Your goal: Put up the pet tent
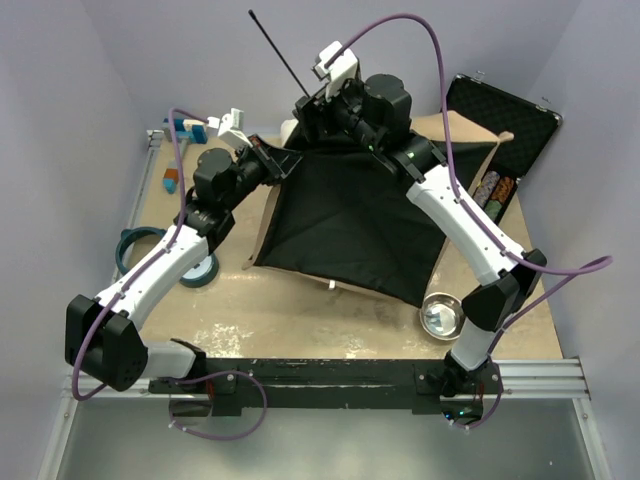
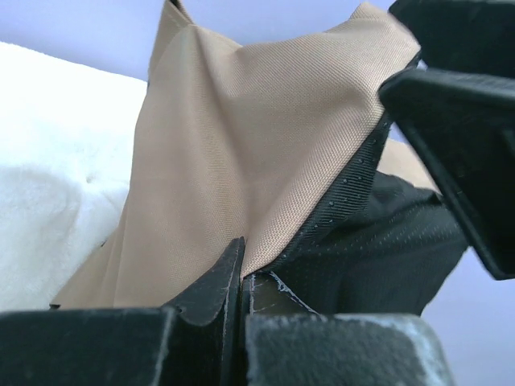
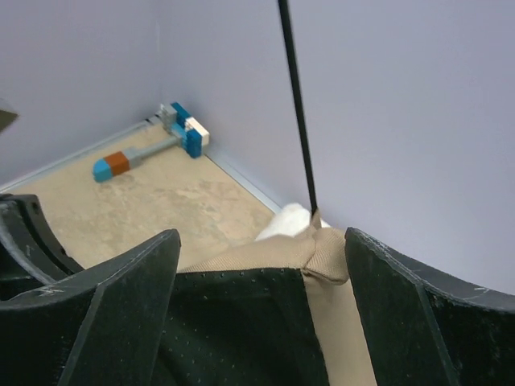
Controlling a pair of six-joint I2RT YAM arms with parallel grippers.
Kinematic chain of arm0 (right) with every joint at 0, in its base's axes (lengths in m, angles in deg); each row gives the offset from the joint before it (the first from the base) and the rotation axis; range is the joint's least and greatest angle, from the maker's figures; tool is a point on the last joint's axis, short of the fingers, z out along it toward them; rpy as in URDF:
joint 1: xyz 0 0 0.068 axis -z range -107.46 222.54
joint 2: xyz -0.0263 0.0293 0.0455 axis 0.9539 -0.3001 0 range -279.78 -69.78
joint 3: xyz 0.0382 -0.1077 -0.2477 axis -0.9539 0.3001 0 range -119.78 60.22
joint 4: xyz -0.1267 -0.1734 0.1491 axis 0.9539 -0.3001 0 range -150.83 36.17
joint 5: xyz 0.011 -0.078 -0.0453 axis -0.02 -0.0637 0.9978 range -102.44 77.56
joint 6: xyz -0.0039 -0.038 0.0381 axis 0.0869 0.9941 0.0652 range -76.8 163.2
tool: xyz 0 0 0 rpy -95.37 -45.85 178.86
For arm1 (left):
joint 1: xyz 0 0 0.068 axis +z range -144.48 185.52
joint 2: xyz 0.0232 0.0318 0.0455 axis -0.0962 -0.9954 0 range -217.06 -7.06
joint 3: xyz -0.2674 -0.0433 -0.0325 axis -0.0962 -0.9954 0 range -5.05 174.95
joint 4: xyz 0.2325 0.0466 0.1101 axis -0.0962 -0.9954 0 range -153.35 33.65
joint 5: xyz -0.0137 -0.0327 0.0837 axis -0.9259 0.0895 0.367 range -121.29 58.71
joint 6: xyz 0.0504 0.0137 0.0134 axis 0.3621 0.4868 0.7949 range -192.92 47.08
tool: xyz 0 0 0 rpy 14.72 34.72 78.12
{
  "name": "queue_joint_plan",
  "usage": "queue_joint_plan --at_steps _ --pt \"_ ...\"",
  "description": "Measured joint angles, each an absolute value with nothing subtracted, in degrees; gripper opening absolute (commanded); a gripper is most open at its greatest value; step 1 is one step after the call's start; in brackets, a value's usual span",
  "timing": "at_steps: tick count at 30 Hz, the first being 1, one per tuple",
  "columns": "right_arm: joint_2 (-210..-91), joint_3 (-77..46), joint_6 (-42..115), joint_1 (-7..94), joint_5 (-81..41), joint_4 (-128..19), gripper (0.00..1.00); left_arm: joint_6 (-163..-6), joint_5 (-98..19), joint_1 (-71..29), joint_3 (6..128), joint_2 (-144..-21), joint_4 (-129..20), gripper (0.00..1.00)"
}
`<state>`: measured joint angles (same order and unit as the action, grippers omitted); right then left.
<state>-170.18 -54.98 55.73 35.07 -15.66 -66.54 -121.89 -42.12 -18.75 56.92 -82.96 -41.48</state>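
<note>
Where the two arms are bolted, a table (image 1: 300,325) with a mottled beige top is seen, enclosed by plain pale lilac walls (image 1: 70,90). The pet tent (image 1: 350,220) is spread over the middle of the top view, with its black dotted lining turned up and its tan woven fabric shown along the edges. A thin, straight black pole (image 1: 278,48) is projected from the tent's upper corner towards the upper left of the frame. The jaws of the left gripper (image 2: 240,277) are closed on the tan fabric beside a black-trimmed edge, at the tent's upper-left corner. The jaws of the right gripper (image 3: 257,301) are held open, one on either side of the corner where a tan webbing strap meets the pole. A white, puffy cushion (image 2: 48,161) is seen behind the fabric. A round metal bowl (image 1: 438,316) is placed at the lower right, teal rings (image 1: 121,250) at the left, a blue block toy (image 1: 185,128) at the upper left and an open black case (image 1: 505,115) at the upper right.
</note>
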Motion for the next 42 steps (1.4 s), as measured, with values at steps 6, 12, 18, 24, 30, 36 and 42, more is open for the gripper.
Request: queue_joint_plan --at_steps 6,12,18,24,30,36,42 --pt "-168.6 -51.7 54.3 35.1 -11.4 -66.8 0.02 -121.3 -41.2 -20.0 56.9 -83.0 -41.5 0.00" --pt "-168.7 -51.1 55.0 35.7 -14.6 -67.7 0.00 -117.5 -42.1 -20.5 56.9 -82.6 -41.9 0.47" --pt "-168.4 -51.1 57.9 39.5 -25.8 -68.6 0.00 -115.5 -57.6 -8.7 53.2 -76.8 -35.2 0.79" --pt "-167.4 -52.7 62.7 42.7 -36.1 -72.5 0.00 -113.0 -70.7 3.7 54.3 -77.2 -22.0 0.86" --pt "-167.1 -54.0 66.1 42.9 -43.0 -75.1 0.00 -110.5 -77.4 3.9 66.9 -90.3 -9.6 0.84" --pt "-167.0 -53.9 67.3 43.0 -46.6 -76.6 0.00 -108.2 -76.2 2.6 78.3 -101.6 -4.6 0.78" --pt "-166.0 -53.8 68.1 43.0 -48.9 -77.0 0.00 -104.1 -72.8 -1.3 84.2 -104.9 -3.6 0.69"
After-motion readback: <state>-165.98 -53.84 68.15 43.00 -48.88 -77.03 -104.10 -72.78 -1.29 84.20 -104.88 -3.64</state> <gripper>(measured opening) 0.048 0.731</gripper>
